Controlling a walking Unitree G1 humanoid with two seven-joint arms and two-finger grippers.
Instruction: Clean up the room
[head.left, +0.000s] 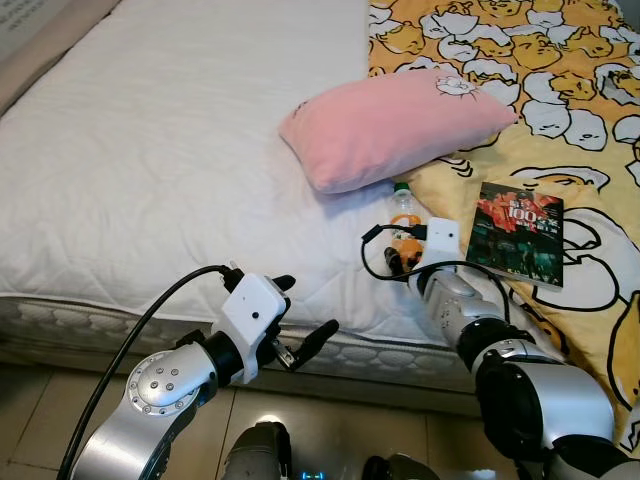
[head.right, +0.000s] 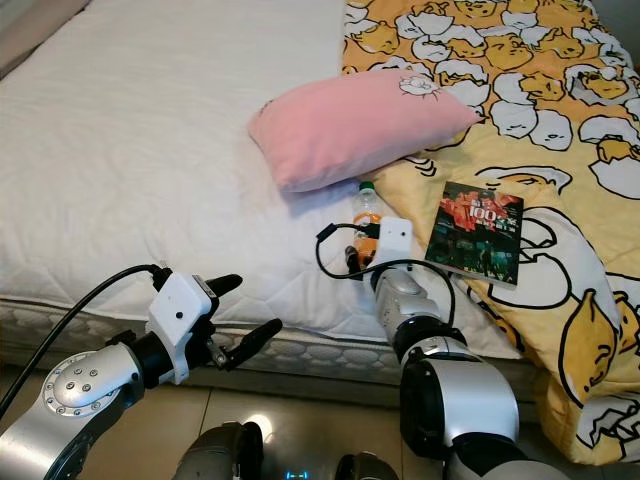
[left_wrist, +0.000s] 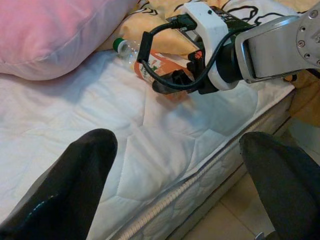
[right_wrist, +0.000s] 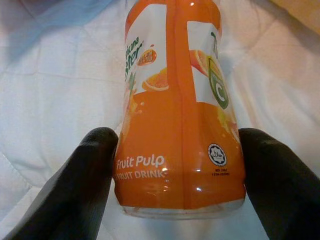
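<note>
Gripping orange bottle (right_wrist: 180, 115) on mattress (head.left: 150, 170) — right gripper (right_wrist: 180, 170) (fingers touching both sides)

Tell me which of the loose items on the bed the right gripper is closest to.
The orange drink bottle, lying on its side on the white mattress; the right gripper has a finger on each side of it. The pink pillow and the book lie farther off.

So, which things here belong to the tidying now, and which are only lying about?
In the job:
- bottle, lying on the mattress, between the jaws of the right gripper

Lying about:
- pink pillow
- book on the yellow blanket
- left gripper, open, holding nothing
</note>
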